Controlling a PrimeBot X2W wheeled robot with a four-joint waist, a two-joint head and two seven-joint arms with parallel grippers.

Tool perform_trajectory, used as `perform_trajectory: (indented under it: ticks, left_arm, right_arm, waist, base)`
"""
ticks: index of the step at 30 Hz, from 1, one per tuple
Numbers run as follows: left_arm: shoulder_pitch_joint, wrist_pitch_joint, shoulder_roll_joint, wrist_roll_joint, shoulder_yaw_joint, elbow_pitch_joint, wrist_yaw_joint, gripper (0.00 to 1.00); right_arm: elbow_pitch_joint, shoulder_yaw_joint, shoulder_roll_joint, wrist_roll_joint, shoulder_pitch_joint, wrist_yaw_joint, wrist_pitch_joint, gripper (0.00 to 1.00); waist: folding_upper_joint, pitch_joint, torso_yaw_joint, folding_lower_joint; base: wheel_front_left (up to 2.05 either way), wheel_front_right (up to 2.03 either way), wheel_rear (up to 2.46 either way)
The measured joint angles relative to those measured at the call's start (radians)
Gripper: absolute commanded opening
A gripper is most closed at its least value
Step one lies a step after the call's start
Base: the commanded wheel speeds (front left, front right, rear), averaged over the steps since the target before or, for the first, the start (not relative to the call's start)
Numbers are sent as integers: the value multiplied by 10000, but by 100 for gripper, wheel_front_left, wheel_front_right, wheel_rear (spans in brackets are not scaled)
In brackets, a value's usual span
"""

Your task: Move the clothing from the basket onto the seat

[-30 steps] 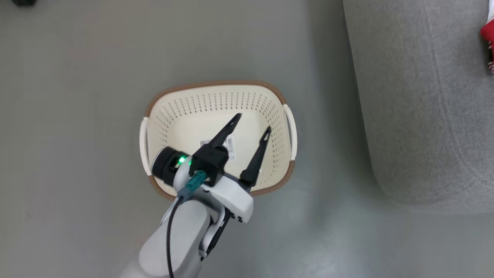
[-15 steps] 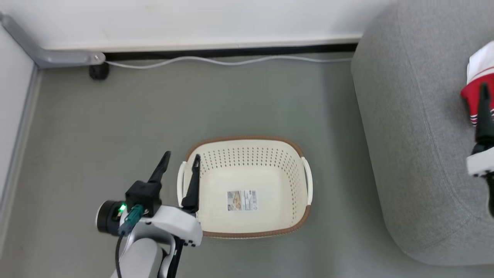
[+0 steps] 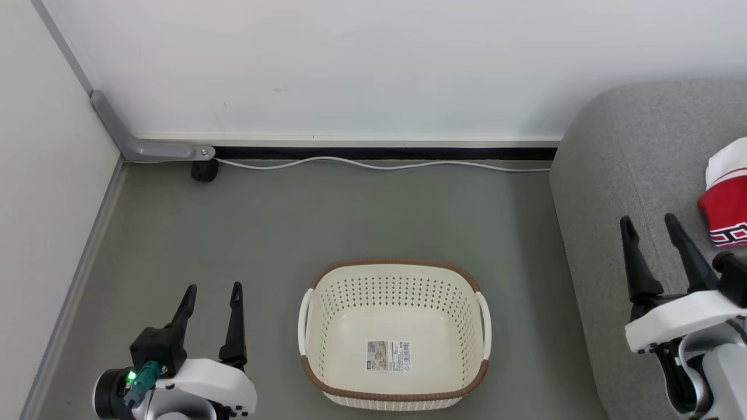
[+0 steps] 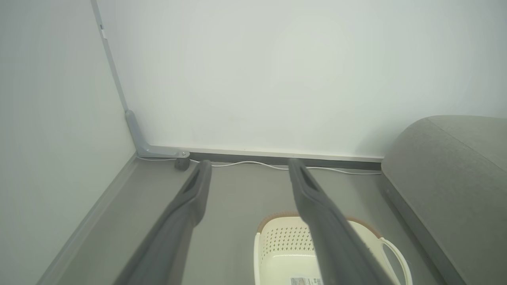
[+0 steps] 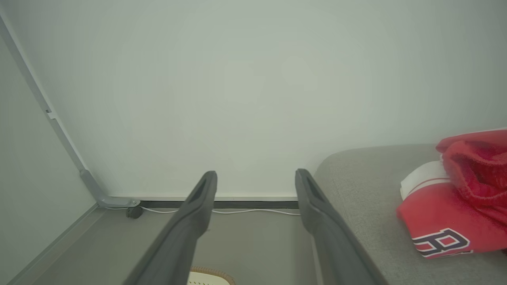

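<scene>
Clothing (image 3: 726, 198) lies bunched on the seat (image 3: 618, 192) at 3 o'clock in the head view, cut off by the picture's edge. It is soft red fabric with white trim, thin stripes and navy block lettering edged in white. In the right wrist view it sits at 4 o'clock as a rumpled heap, a fuzzier red fold lying over the lettered piece.

The floor (image 3: 350, 221) is smooth, matt grey-green and meets a plain white wall (image 3: 350, 70) at 12 o'clock. A dark baseboard strip (image 3: 379, 153) runs along that join, with a thin white cable (image 3: 373, 166) trailing loosely in front of it. At 10 o'clock a grey metal corner trim (image 3: 146, 150) bends down to the floor, with a small black object (image 3: 204, 170) just beside its end.

The seat is grey woven upholstery with bulging, rounded corners and a visible seam.

The basket (image 3: 395, 289) stands on the floor at 6 o'clock, apart from the seat. It is cream plastic, a rounded rectangle with perforated walls, a brown woven-look rim, white side handles and a label sticker (image 3: 388, 356) on its floor.

The left gripper (image 3: 213, 287), at 7 o'clock, hangs over the floor near the basket's left handle. Its two long dark fingers are spread wide and grip nothing. The right gripper (image 3: 648, 219), at 4 o'clock, is over the seat, near the clothing but apart from it. Its fingers are likewise spread and hold nothing.
</scene>
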Motion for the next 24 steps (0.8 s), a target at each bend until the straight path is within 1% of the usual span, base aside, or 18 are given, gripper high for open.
perform_trajectory:
  ticks: [4,13,18,24]
  left_arm:
    - [298,0,-4,107,437,-86,-171,100]
    - [1176,0,-33,253,1095,-504,-263,100]
    - [1564,0,-46,267,1106,-627,-337,100]
    - [1580,0,-44,263,993,-692,-336,100]
  right_arm:
    - [-221,69,199,-194,499,0,0,100]
    - [-479,-94,518,-677,1435,0,0,100]
    - [-516,-286,662,-761,1737,0,0,100]
    - [-543,-374,711,-874,1769,0,0,100]
  waist:
    - [0,-314,87,0]
    - [0,-721,103,0]
    - [0,-771,61,0]
    - [0,-768,42,0]
  base:
    - [0,0,0]
    - [0,0,0]
    - [0,0,0]
    - [0,0,0]
